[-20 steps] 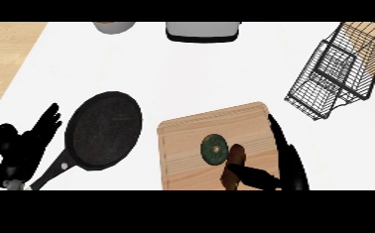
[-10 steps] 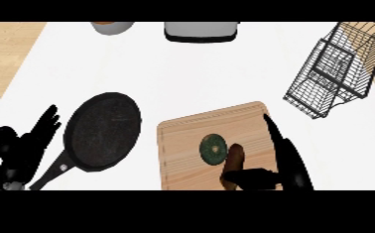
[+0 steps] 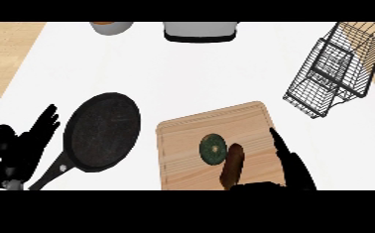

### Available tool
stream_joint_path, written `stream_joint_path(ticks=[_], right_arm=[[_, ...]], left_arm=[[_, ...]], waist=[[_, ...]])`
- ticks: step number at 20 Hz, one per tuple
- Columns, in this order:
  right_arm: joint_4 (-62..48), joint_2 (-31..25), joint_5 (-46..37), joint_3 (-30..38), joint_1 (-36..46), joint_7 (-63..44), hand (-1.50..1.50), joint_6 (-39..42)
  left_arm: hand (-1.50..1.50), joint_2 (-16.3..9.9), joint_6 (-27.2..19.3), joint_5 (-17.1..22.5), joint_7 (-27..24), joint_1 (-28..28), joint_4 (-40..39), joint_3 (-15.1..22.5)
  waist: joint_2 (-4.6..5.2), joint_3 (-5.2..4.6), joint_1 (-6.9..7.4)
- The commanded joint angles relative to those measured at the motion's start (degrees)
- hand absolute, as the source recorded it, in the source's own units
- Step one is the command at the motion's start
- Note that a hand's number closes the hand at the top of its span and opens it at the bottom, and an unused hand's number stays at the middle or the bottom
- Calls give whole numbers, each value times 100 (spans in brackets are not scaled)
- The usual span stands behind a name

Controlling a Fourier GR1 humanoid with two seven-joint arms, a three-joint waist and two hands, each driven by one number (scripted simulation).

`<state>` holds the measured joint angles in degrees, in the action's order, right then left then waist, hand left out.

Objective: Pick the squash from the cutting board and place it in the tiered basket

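A dark green, round squash (image 3: 213, 148) lay on the pale wooden cutting board (image 3: 190, 133), with a brown, oblong vegetable (image 3: 232, 164) touching its right side. My black right hand (image 3: 291, 170) hung just right of the pair, over the board's right edge, fingers (image 3: 278, 140) stretched straight and open, the thumb reaching in low beneath the brown piece. I held nothing yet.

To grasp well, I judged I should shift left past the brown vegetable, bring fingers and thumb down on opposite sides of the squash alone, and curl around it before lifting.

The black wire tiered basket (image 3: 333, 73) stood well apart at the upper right of the white bench (image 3: 205, 73). A black round frying pan (image 3: 102, 133) sat left of the board, and my left hand (image 3: 29, 140) rested open by the left edge.

My palm was cut off at the lower edge, so its contact with the board was unclear. A grey appliance (image 3: 201, 30) and a bowl (image 3: 111, 27) were cropped at the top.
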<state>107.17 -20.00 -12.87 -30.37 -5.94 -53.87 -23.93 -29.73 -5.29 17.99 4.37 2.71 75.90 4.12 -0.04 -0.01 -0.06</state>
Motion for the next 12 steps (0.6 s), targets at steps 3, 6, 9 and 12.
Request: stream_joint_path(ticks=[3,6,9,12], right_arm=[[-501,300,239,268,-250,920,-150,216],[-28,382,-253,44,-549,530,-150,170],[-1003,773,-53,410,0,1044,-150,306],[-946,788,-96,594,49,1009,-150,542]], left_arm=[[0,252,145,-329,-227,375,138,-181],[0,322,190,-544,171,275,380,-235],[0,458,283,-596,153,175,294,-395],[0,626,367,-749,209,-42,116,-539]], waist=[[0,3,19],[-3,2,0],[3,2,17],[2,1,10]])
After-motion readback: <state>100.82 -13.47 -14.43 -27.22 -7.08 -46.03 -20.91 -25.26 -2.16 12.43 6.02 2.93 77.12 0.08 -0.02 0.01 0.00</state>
